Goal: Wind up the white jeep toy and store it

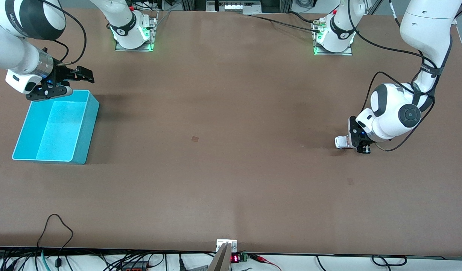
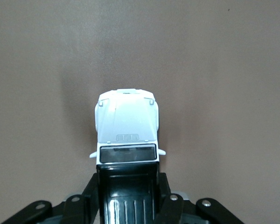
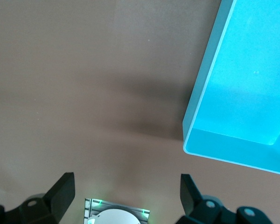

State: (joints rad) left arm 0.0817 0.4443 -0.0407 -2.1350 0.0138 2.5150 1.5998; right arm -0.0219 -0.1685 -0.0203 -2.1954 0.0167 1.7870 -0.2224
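Observation:
The white jeep toy (image 1: pixel 341 142) stands on the brown table toward the left arm's end. My left gripper (image 1: pixel 358 146) is down at the table, shut on the jeep's rear half. In the left wrist view the black fingers (image 2: pixel 86 198) press both sides of the black roof panel, and the white hood (image 2: pixel 127 123) sticks out ahead of my left gripper (image 2: pixel 128 189). My right gripper (image 1: pixel 67 81) hangs open and empty over the table, at the end of the turquoise bin (image 1: pixel 92 113) nearest the robot bases. In its wrist view my right gripper (image 3: pixel 127 189) holds nothing, with the bin's rim (image 3: pixel 201 93) beside it.
The bin sits toward the right arm's end of the table and holds nothing that I can see. Both arm bases (image 1: pixel 133 34) (image 1: pixel 334 37) stand along the table's edge. Cables (image 1: pixel 58 226) and a small device (image 1: pixel 226 248) lie at the edge nearest the front camera.

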